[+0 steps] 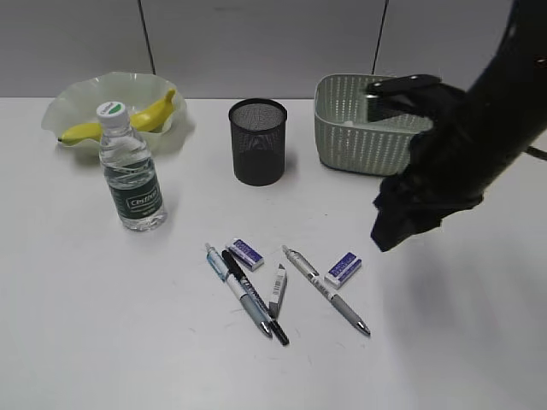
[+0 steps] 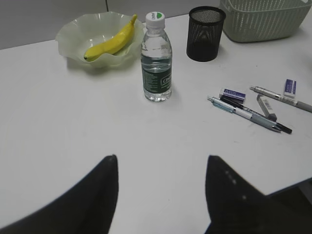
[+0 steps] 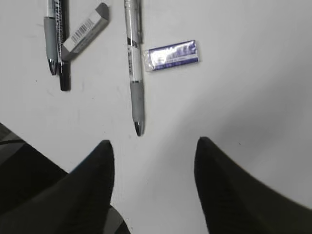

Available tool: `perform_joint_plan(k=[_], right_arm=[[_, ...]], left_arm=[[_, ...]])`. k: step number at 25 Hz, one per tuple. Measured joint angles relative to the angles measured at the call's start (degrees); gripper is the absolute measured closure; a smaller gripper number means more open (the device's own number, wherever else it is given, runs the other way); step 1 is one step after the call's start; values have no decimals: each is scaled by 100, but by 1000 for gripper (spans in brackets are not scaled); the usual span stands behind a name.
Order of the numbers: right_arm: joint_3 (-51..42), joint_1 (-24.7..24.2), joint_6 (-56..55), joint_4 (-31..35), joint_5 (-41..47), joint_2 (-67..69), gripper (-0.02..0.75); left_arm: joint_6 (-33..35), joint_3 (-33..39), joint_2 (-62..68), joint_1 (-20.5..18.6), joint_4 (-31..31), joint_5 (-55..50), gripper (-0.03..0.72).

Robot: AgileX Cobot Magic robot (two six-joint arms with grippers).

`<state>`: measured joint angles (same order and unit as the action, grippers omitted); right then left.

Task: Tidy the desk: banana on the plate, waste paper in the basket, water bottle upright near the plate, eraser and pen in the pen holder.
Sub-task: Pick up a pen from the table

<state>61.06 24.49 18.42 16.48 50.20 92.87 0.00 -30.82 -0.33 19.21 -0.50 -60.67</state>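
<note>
The banana lies in the plate at the back left of the white bench, bottle upright just before it, holder and basket further right below grey wall panels. 3 pens and 3 erasers lie mid-bench. Both sets of jaws stand open and empty, the right gripper above a pen tip, the left gripper over bare bench; the basket's inside is hidden.

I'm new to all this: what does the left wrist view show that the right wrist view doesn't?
Only the left wrist view shows the banana in the plate, the upright water bottle, the pen holder and the basket. Only the right wrist view shows the open right gripper. Both show pens and erasers on the desk.
</note>
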Motion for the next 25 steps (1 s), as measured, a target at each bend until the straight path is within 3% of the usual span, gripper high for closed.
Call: perform_joint_plan(k=[11,25], right_arm=[[1086,1009,-948,-538,-27,1872,391],[1146,1089,-1271,-655,-62,2705,419]], left_arm=[[0,0,0,0,0,0,263],[0,0,0,0,0,4,263]])
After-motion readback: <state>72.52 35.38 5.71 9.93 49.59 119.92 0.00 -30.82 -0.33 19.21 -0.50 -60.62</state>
